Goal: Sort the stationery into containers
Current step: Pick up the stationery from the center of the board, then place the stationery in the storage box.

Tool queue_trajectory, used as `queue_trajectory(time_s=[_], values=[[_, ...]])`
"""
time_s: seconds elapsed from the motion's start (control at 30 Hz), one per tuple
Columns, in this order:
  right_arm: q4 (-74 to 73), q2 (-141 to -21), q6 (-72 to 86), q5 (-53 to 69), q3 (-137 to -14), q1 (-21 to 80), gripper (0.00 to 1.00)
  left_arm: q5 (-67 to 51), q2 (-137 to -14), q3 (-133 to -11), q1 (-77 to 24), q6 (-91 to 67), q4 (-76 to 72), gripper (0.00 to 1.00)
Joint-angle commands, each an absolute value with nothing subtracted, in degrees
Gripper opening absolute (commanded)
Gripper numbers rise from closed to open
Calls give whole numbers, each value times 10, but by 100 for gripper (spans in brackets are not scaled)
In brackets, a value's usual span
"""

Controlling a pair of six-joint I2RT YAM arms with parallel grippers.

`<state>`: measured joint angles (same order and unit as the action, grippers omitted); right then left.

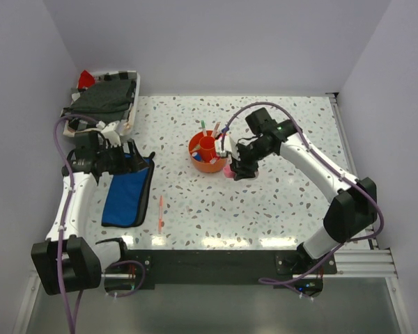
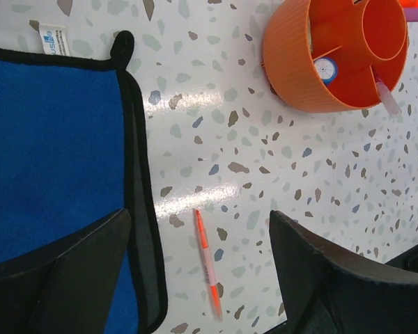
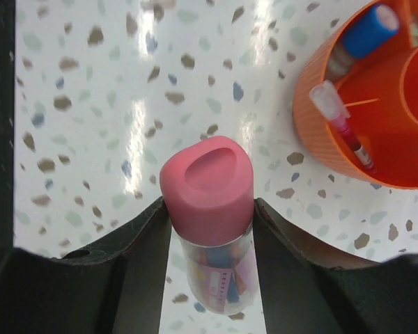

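My right gripper point(image 3: 212, 212) is shut on the fat pink tube point(image 3: 209, 184), its jaws pressed on either side just under the pink cap. In the top view the tube point(image 1: 228, 170) and right gripper point(image 1: 238, 169) hang just right of the orange organiser point(image 1: 195, 154). The organiser point(image 3: 320, 132) holds a blue cylinder point(image 3: 366, 31) and pens point(image 3: 338, 115). My left gripper point(image 2: 198, 216) is open and holds nothing, above the back end of the blue pouch, with an orange pen point(image 2: 207, 261) lying beside it. The top view shows that pen point(image 1: 160, 213) right of the pouch point(image 1: 127, 198), to the front right of the left gripper point(image 1: 129, 158).
A white tray of dark cloth point(image 1: 104, 101) stands at the back left with a red object point(image 1: 86, 78) behind it. White walls close in the table on three sides. The black base rail point(image 1: 209, 268) runs along the near edge.
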<state>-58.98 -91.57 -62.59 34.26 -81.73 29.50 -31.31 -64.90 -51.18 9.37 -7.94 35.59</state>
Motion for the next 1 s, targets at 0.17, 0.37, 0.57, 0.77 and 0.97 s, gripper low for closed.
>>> queue_trajectory(time_s=[0.17, 0.37, 0.57, 0.77, 0.97], values=[[-235, -877, -164, 464, -838, 293, 0, -318, -690, -587, 96, -64, 356, 86], [-8, -900, -12, 400, -853, 291, 0, -314, -712, -599, 96, -60, 349, 87], [174, -925, 44, 352, -797, 291, 0, -302, -735, -609, 96, -26, 360, 87], [353, -961, 94, 326, -741, 291, 0, -321, -765, -640, 97, 16, 381, 88], [463, -985, 94, 323, -713, 294, 0, -312, -806, -682, 97, 47, 406, 89]])
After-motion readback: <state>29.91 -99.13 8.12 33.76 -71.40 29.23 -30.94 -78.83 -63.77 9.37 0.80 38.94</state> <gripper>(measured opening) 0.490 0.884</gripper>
